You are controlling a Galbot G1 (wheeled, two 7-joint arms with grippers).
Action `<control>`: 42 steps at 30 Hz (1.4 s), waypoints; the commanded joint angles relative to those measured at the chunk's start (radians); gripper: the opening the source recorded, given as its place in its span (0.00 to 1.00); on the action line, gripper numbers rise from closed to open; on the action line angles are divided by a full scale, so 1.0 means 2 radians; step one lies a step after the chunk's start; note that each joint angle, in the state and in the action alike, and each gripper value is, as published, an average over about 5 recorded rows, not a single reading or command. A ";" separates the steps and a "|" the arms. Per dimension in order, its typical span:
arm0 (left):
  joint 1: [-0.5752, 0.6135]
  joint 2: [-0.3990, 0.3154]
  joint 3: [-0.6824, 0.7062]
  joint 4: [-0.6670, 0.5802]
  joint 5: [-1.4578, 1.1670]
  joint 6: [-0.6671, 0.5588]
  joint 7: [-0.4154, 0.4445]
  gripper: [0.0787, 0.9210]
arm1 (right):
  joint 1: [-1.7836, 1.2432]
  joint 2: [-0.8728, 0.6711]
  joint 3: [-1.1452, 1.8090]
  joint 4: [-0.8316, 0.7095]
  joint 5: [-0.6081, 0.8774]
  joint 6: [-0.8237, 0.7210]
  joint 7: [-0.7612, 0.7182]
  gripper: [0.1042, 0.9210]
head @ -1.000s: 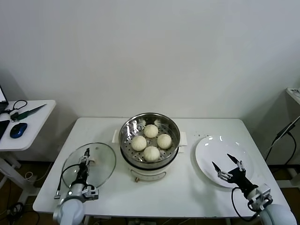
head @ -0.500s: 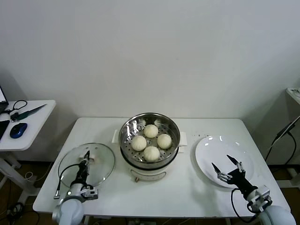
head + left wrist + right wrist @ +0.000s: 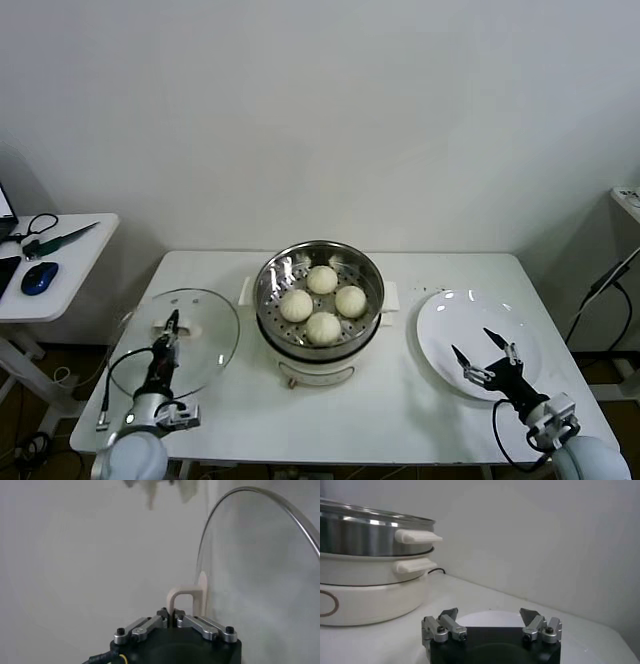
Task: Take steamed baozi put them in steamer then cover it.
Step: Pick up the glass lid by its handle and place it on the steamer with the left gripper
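Several cream-white baozi (image 3: 323, 326) lie on the perforated tray inside the steel steamer (image 3: 272, 277), which stands uncovered at the table's middle. The steamer (image 3: 365, 532) also shows side-on in the right wrist view. The clear glass cover (image 3: 205, 345) is left of the steamer, lifted and tilted over the table. My left gripper (image 3: 171, 324) is shut on the cover's white handle (image 3: 186, 596), with the glass and its metal rim (image 3: 260, 500) standing beside the jaws (image 3: 171, 616). My right gripper (image 3: 487, 362) hovers open and empty over the white plate (image 3: 450, 318).
The white plate (image 3: 485, 617) lies right of the steamer with nothing on it. A small side table (image 3: 70, 265) with a mouse and cables stands off to the left. The white table's front edge (image 3: 330, 450) runs just ahead of both arms.
My left gripper has shut on the cover's handle. The cover has lifted off the table, tilted and shifted a little left. The right arm has stayed put.
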 commanded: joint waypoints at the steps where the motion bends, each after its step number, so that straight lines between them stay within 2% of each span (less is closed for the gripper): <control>1: 0.080 0.012 0.000 -0.142 -0.010 0.095 -0.026 0.07 | 0.002 0.000 0.000 -0.001 -0.001 0.000 0.000 0.88; 7: 0.081 0.034 0.014 -0.166 -0.022 0.130 -0.043 0.07 | 0.009 -0.003 -0.004 -0.003 -0.003 -0.001 0.002 0.88; 12: 0.064 0.081 0.063 -0.186 -0.052 0.174 -0.028 0.07 | 0.020 -0.006 -0.011 -0.009 -0.007 -0.002 0.005 0.88; 17: 0.016 0.138 0.152 -0.200 -0.076 0.237 0.024 0.07 | 0.035 -0.007 -0.020 -0.016 -0.012 -0.003 0.013 0.88; 24: -0.068 0.173 0.269 -0.211 -0.062 0.292 0.114 0.07 | 0.052 -0.007 -0.031 -0.027 -0.016 -0.005 0.016 0.88; 28: -0.111 0.160 0.319 -0.196 -0.041 0.312 0.162 0.07 | 0.059 -0.004 -0.034 -0.030 -0.018 -0.006 0.018 0.88; 33: -0.156 0.116 0.353 -0.180 -0.008 0.325 0.249 0.07 | 0.063 0.001 -0.036 -0.030 -0.025 -0.005 0.021 0.88; 37: -0.182 0.073 0.372 -0.156 0.017 0.326 0.262 0.07 | 0.062 0.001 -0.035 -0.030 -0.028 -0.005 0.021 0.88; 42: -0.202 0.034 0.390 -0.117 0.019 0.331 0.254 0.07 | 0.059 0.001 -0.029 -0.031 -0.028 -0.004 0.021 0.88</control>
